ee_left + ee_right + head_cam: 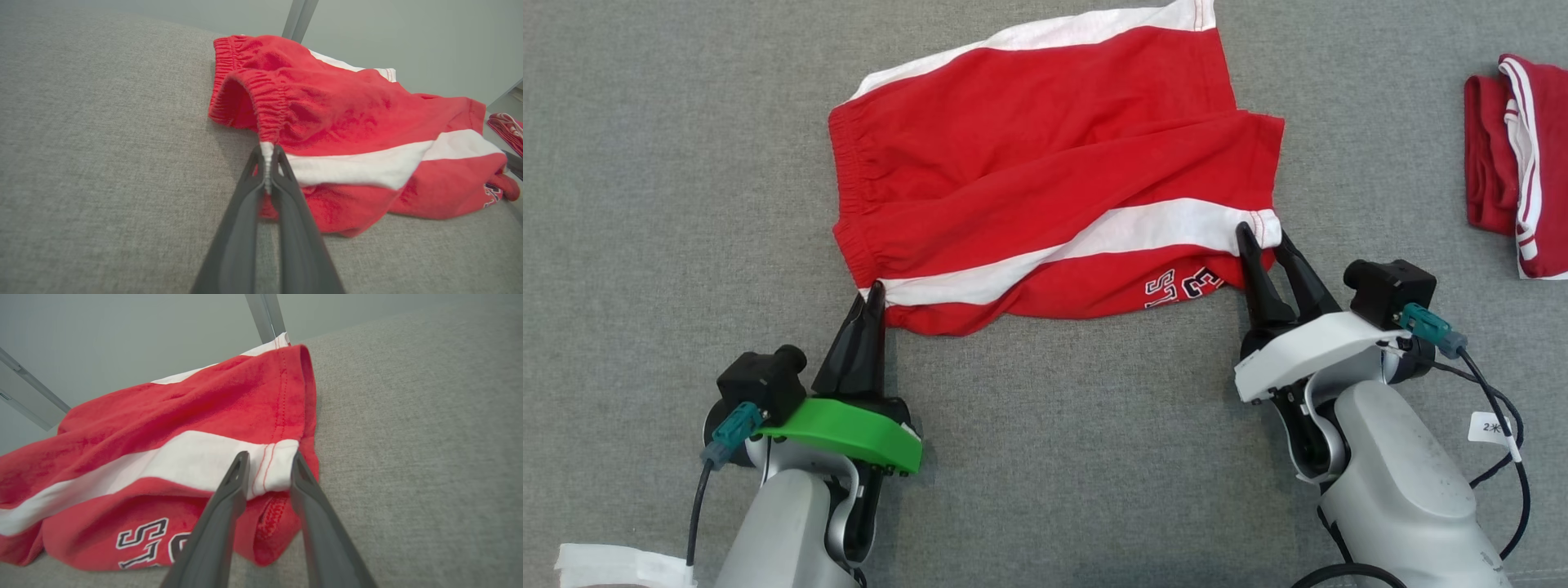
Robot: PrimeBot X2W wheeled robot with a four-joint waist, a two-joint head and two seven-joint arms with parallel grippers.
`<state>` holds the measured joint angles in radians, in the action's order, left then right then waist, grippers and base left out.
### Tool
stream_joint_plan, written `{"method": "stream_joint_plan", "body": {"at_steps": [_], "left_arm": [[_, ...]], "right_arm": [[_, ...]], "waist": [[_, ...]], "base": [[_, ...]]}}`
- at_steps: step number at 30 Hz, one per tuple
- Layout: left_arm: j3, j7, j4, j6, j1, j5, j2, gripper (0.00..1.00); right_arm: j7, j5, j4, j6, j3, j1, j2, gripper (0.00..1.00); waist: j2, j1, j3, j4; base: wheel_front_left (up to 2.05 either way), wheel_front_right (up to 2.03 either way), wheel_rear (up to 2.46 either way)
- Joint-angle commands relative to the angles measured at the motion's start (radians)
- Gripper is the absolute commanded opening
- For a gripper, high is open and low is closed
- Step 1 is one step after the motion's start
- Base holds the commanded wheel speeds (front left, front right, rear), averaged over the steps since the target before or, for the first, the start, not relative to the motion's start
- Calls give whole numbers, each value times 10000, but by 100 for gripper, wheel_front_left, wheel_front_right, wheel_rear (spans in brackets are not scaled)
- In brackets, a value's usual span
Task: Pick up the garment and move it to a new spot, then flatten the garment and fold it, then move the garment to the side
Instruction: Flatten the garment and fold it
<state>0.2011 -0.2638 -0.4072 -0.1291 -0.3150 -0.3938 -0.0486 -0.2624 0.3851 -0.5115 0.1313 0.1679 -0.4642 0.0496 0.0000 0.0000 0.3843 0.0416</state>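
Note:
The garment is a pair of red shorts with white side stripes and black-and-white lettering, lying rumpled on the grey cloth surface. My left gripper is at its near left corner, shut on the white stripe end of the elastic waistband. My right gripper is at the near right corner. Its fingers straddle the white stitched hem of the garment with a gap between them, so the cloth is not pinched. In the left wrist view the garment stretches away to the right.
A second red-and-white piece of clothing lies folded at the far right, and it also appears in the left wrist view. A white paper strip sits at the lower left. A metal post rises behind the surface's far edge.

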Motion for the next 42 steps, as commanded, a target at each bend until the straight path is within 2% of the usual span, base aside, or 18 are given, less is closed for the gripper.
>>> {"method": "stream_joint_plan", "body": {"at_steps": [1,4,6,7,8,14,19,23,30,34,38,42], "left_arm": [[14,1,27,-23,47,59,-44,0],[14,1,26,-23,68,77,-43,0],[12,1,16,-23,79,89,-43,0],[8,1,12,-23,82,101,-43,0],[-19,1,6,-23,91,105,-43,0],[-49,2,316,-24,102,109,-45,0],[51,1,1385,-24,-261,-194,-425,0],[421,1,2127,-8,-745,-426,-1052,0],[1222,2,2545,-5,-2853,-1419,-2946,0],[1475,198,2966,-4,-3985,-2334,-3702,0],[1423,759,3215,-2,-4752,-2878,-4252,0],[1646,1270,3081,-2,-5515,-3089,-4480,0]], "right_arm": [[-30,103,-31,-13,37,-143,57,48],[-31,297,-120,-13,66,-159,68,46],[-31,357,-182,-13,133,-200,80,38],[-30,461,-200,-13,119,-233,81,26],[-31,484,-97,-13,27,-344,85,0],[-30,705,439,-13,-140,-102,62,0],[-30,1035,1186,-11,-327,-78,47,0],[-31,1295,1698,-11,-377,-453,147,0],[-31,1850,2559,-8,-421,-1782,897,0],[-28,2198,2740,-10,-457,-2405,1309,0],[366,2361,2949,-14,-496,-3049,1716,0],[746,2057,2928,-16,-467,-3870,2046,0]], "waist": [[0,0,-19,-2],[0,0,-39,-5],[0,0,-46,-11],[0,0,-47,-14],[0,0,-56,-25],[0,0,-586,-86],[0,0,-1487,-131],[0,0,-1980,-152],[0,0,-3025,-247],[0,0,-3626,-299],[0,0,-3313,-357],[0,0,-2411,-391]], "base": [[0,0,0],[0,0,0],[0,0,0],[0,0,0],[0,0,0],[0,0,0],[0,0,0],[0,0,0],[0,0,0],[0,0,0],[0,0,0],[0,0,0]]}}
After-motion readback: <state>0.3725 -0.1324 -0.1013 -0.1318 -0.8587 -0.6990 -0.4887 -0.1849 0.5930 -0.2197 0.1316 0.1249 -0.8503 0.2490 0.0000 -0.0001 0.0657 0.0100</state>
